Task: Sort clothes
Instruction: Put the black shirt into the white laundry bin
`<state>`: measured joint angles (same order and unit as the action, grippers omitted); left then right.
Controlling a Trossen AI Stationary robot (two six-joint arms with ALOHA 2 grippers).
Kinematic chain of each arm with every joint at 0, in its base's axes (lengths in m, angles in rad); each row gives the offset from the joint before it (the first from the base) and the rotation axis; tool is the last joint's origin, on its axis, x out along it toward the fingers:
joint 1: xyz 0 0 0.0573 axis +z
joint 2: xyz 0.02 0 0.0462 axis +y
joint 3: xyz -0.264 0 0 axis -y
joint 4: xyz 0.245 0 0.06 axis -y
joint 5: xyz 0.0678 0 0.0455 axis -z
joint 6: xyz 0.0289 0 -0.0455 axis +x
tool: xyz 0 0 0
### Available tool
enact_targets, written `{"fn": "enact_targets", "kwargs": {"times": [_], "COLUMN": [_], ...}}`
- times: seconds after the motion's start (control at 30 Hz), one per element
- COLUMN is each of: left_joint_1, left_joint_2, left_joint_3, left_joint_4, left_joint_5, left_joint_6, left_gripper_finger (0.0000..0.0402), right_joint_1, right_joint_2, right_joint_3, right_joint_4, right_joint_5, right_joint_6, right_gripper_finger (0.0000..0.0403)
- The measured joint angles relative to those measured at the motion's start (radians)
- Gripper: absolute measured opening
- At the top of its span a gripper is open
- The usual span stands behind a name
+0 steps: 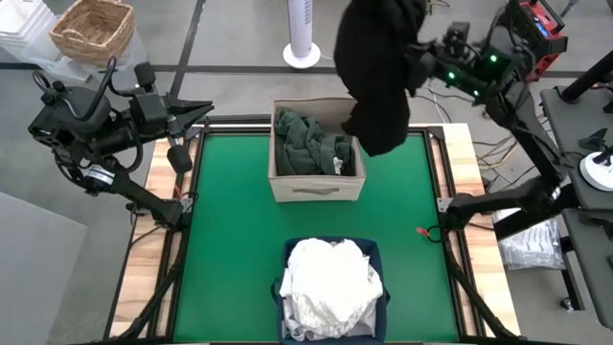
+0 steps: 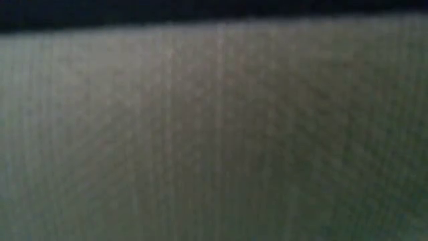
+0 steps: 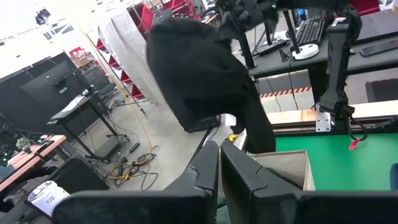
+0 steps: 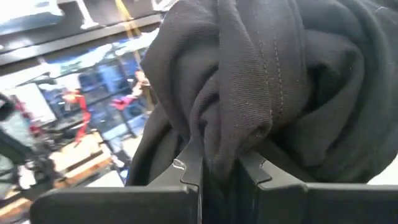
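A black garment [image 1: 376, 72] hangs from my right gripper [image 4: 221, 167], high over the far right corner of the beige box [image 1: 317, 188]. The left wrist view shows this garment [image 3: 199, 74] dangling above the box [image 3: 292, 167]. Dark olive green clothes [image 1: 308, 144] lie heaped inside the beige box. White clothes [image 1: 330, 278] fill the navy bin [image 1: 375, 251] at the table's near edge. My left gripper [image 3: 219, 163] waits shut above the table's far left corner [image 1: 196, 113]. A blurred grey surface fills the low view. My right gripper is shut on a bunched fold of the black garment [image 4: 233, 134], pinched between the two fingers with several layers gathered. The fingers [image 1: 421, 59] come roughly level from the table's right. The garment is lifted clear and hangs slack below the hold.
Green mat [image 1: 230, 230] lies bare left and right of the box and bin. A small red object [image 1: 422, 231] sits near the mat's right edge. A wicker basket [image 1: 93, 29] and a white fan base [image 1: 303, 53] stand off the table, beyond its far edge.
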<state>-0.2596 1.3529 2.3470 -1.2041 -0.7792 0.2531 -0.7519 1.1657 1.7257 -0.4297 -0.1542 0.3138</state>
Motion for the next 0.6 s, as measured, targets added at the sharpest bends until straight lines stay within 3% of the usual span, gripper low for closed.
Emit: {"fn": "enact_targets", "kwargs": {"times": [0.6], "left_joint_1": [0.000], "left_joint_2": [0.001], "left_joint_3": [0.000], "left_joint_4": [0.000], "left_joint_5": [0.000], "left_joint_6": [0.000], "left_gripper_finger": [0.0000], "right_joint_1": [0.100], "right_joint_2": [0.499], "right_joint_3": [0.604], "right_joint_4": [0.001], "right_joint_5": [-0.099], "right_joint_6": [-0.036], "right_gripper_finger": [0.0032]}}
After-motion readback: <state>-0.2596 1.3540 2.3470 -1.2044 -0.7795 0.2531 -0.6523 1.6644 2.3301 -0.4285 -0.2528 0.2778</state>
